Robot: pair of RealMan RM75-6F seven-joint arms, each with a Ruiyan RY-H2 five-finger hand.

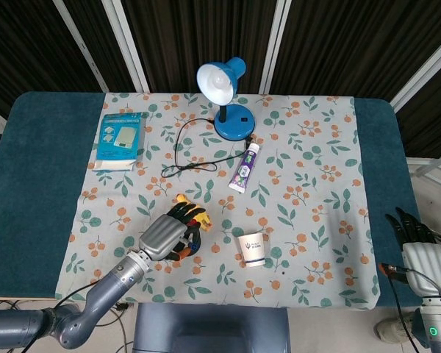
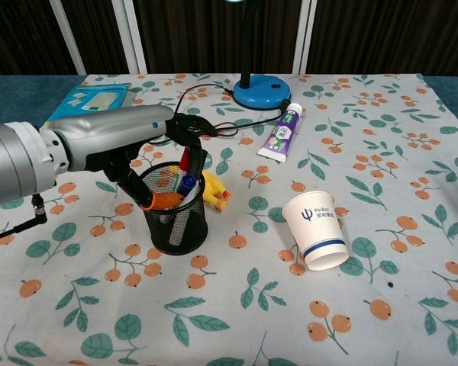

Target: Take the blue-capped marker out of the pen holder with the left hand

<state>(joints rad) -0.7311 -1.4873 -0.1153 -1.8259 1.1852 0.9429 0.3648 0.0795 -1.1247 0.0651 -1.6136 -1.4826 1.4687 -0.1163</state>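
A black mesh pen holder [image 2: 174, 221] stands on the floral cloth near the front left. In it are the blue-capped marker [image 2: 187, 185] and a red one [image 2: 185, 158]. My left hand [image 2: 130, 141] reaches over the holder from the left. Its fingers [image 2: 192, 131] curl over the marker tops at the back and its thumb [image 2: 140, 191] dips at the left rim. No marker is plainly pinched. From the head view the left hand [image 1: 164, 234] covers most of the holder. My right hand [image 1: 419, 246] hangs off the table's front right corner, fingers spread, holding nothing.
A paper cup [image 2: 318, 229] lies on its side right of the holder, and a yellow toy [image 2: 214, 191] lies just behind it. A toothpaste tube [image 2: 282, 135], a blue desk lamp [image 1: 224, 88] with its black cord [image 1: 182, 151] and a blue box [image 1: 120, 140] lie further back.
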